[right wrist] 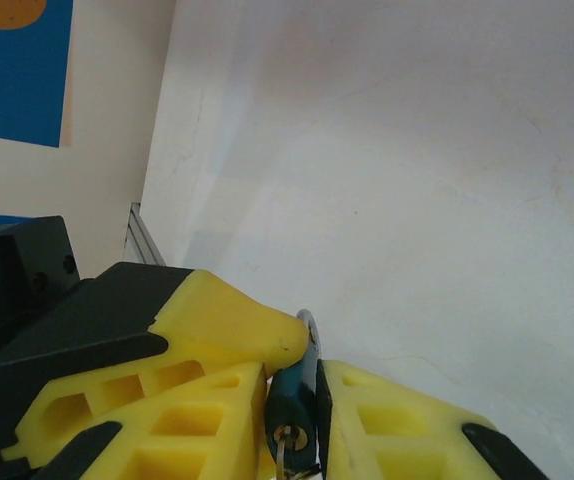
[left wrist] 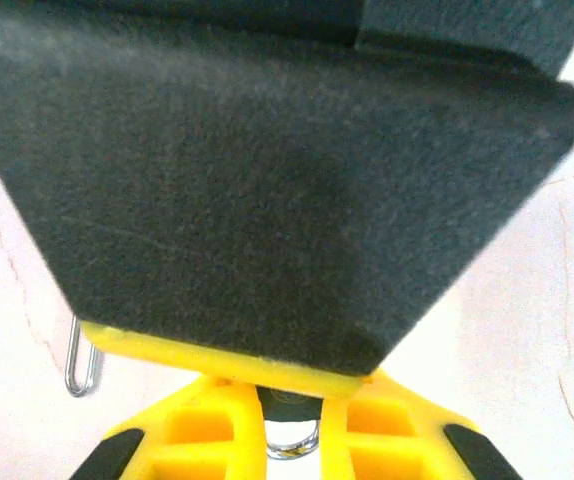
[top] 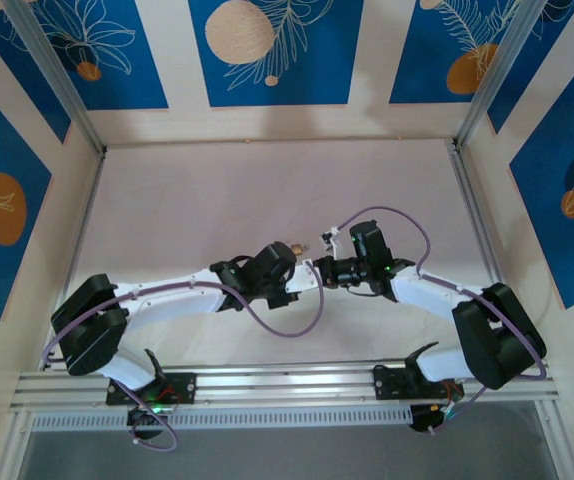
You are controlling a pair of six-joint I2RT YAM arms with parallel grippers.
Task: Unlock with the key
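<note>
In the top view the two arms meet just toward 6 o'clock from the middle of the pale desk (top: pixel 267 190), the left one reaching in from 8 o'clock and the right one from 4 o'clock.

The left end effector (top: pixel 289 256) is clenched on the small dark bluish padlock (top: pixel 294 247). In the left wrist view its yellow fingers (left wrist: pixel 197 435) sit at 6 o'clock with the silver shackle (left wrist: pixel 289 443) pinched in the narrow slot between them. A large dark block fills the space above them, and a thin wire loop (left wrist: pixel 82 355) shows at 8 o'clock; what it belongs to I cannot tell.

The right end effector (top: pixel 319 268) sits just beside the left one, at its 4 o'clock. It is grasping the key (right wrist: pixel 293 395). In the right wrist view the dark bluish body of the padlock shows between the yellow fingers (right wrist: pixel 397 425) at 6 o'clock, and its silvery shackle points toward 12 o'clock. The padlock touches a rounded yellow fingertip (right wrist: pixel 237 325) that comes in from 9 o'clock.
</note>
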